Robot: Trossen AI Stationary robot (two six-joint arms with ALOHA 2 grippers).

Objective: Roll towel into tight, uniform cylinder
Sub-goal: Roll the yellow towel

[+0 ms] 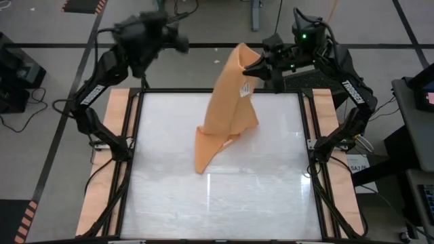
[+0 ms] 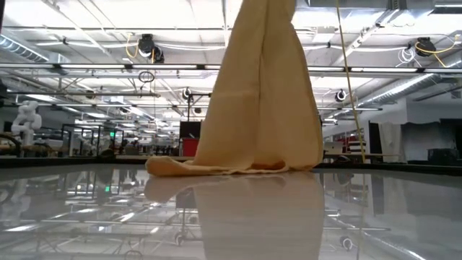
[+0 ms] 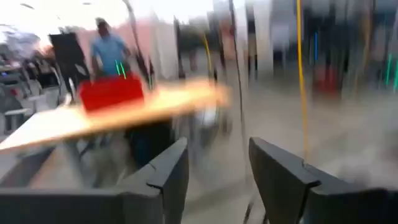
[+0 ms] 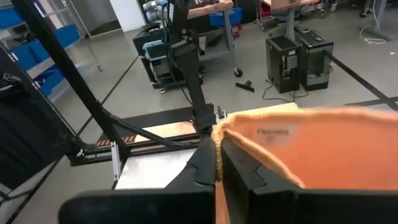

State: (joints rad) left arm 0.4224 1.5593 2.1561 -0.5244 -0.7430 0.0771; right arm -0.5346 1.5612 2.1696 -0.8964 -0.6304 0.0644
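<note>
The right pincer (image 1: pixel 260 66) is clamped on an upper corner of the towel (image 1: pixel 227 108), holding it up above the far edge of the tabletop (image 1: pixel 224 196); in the right wrist view the two dark fingers (image 4: pixel 202 163) pinch the cloth's hem between them, with the white tag (image 4: pixel 273 133) just beside the grip. The left pincer (image 3: pixel 217 177) is raised beyond the tabletop's far left corner, well apart from the towel, its jaws standing apart with nothing between them.

From the held corner the towel hangs as a loose, folded drape, and only its lower end rests on the tabletop, bunched and trailing toward the near side of the middle. The low view shows the cloth rising out of the top of the picture, with soft vertical folds and a crumpled foot on the glossy surface.

By my judgement the rolling proper is not yet begun: no turn of cloth is wound anywhere. The towel would first have to be laid flat and smoothed, then rolled from one edge, evenly and tightly.
</note>
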